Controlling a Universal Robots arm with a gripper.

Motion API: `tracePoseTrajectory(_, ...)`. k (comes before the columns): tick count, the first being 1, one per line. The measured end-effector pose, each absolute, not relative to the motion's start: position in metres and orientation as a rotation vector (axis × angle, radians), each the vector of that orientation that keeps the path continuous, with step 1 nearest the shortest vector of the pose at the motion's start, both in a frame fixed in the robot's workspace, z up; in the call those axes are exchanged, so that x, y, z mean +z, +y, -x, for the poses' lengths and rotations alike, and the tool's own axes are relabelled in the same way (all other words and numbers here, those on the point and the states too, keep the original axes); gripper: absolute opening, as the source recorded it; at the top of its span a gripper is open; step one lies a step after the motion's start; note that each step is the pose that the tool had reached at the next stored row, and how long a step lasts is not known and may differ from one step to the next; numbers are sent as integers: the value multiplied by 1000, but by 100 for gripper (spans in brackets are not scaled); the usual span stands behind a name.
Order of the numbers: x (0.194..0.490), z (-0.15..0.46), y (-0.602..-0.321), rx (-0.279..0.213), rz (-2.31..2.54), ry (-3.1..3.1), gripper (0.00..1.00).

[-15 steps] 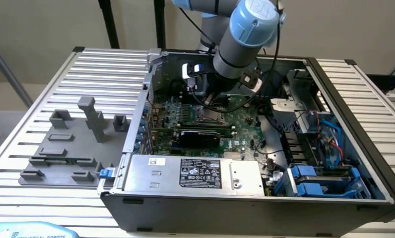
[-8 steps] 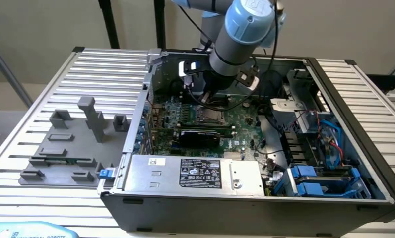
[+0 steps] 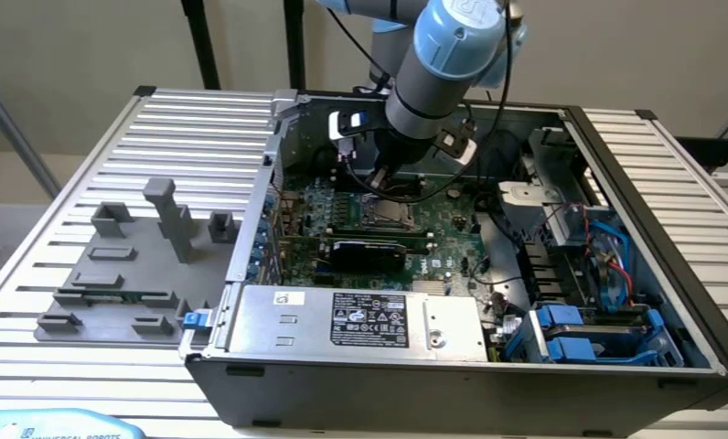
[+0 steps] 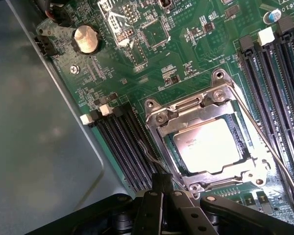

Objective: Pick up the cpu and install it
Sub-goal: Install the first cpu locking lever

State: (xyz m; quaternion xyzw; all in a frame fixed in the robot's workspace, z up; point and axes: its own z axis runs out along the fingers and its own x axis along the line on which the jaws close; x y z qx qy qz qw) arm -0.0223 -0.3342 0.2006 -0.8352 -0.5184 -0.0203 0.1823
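Note:
The cpu [image 4: 209, 147], a flat square with a silvery-beige top, lies inside the motherboard socket under the metal retention frame [image 4: 196, 105]. In the exterior view the cpu [image 3: 385, 213] sits in the socket at the middle of the green motherboard [image 3: 444, 242]. My gripper [image 4: 162, 182] hangs low over the socket's edge, just beside the cpu. Its dark fingers [image 4: 155, 200] are pressed together with nothing between them. A thin lever wire [image 4: 150, 155] curves right up to the fingertips. From outside, the gripper [image 3: 382, 181] reaches down into the open computer case.
Memory slots [image 4: 122, 142] flank the socket on both sides. A coin battery [image 4: 86, 39] sits farther along the board. The power supply [image 3: 358, 315] fills the case's front, cables and blue drive bays [image 3: 583, 329] the exterior view's right. Grey fixture blocks [image 3: 169, 219] stand outside at the left.

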Motion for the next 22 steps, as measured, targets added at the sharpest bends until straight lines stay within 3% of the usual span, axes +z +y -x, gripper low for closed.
tracePoseTrajectory(22,201,20,-334,-52,2362,-1467,11)
